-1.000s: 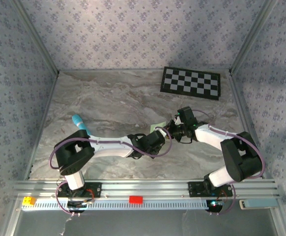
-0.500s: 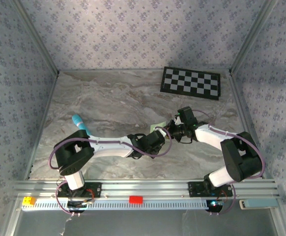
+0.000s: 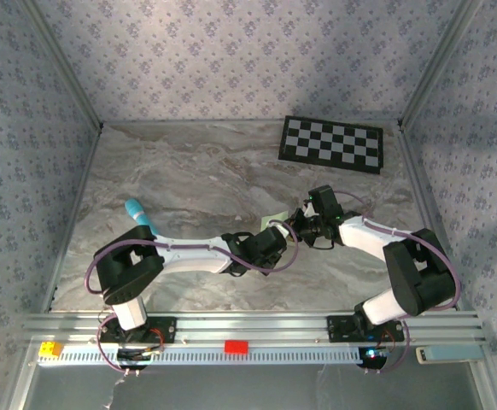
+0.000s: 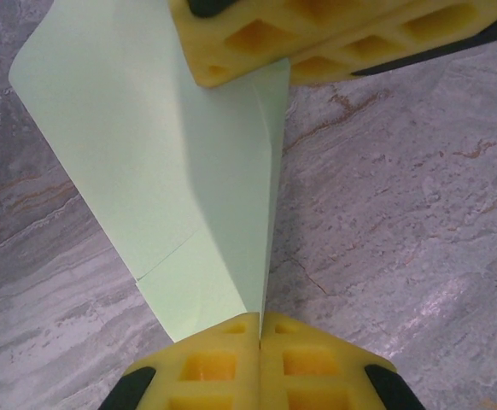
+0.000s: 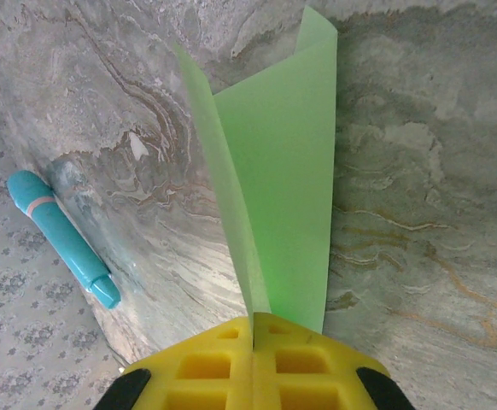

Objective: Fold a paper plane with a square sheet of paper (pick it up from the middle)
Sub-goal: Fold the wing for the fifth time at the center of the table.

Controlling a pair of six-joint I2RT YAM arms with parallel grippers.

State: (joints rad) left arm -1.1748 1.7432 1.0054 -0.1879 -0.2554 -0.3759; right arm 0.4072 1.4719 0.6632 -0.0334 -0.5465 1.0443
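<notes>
The pale green sheet of paper (image 4: 172, 162), already partly folded, sits in the middle of the top view, low on the marble table (image 3: 189, 171) between the two wrists. The left gripper (image 4: 260, 323) is pressed together on one end of the centre crease. The right gripper (image 5: 253, 323) pinches the other end, with the flaps rising from it in a narrow V. Holding both ends this way probably keeps the crease straight and taut, so the halves stay aligned for the next fold.

The cyan stick (image 3: 137, 213) lies to the left and the checkerboard (image 3: 332, 143) at the upper right, both well apart from the work.

Against the earlier top views little differs. The right wrist has stayed in place, and the paper, stick and checkerboard lie where they were.
</notes>
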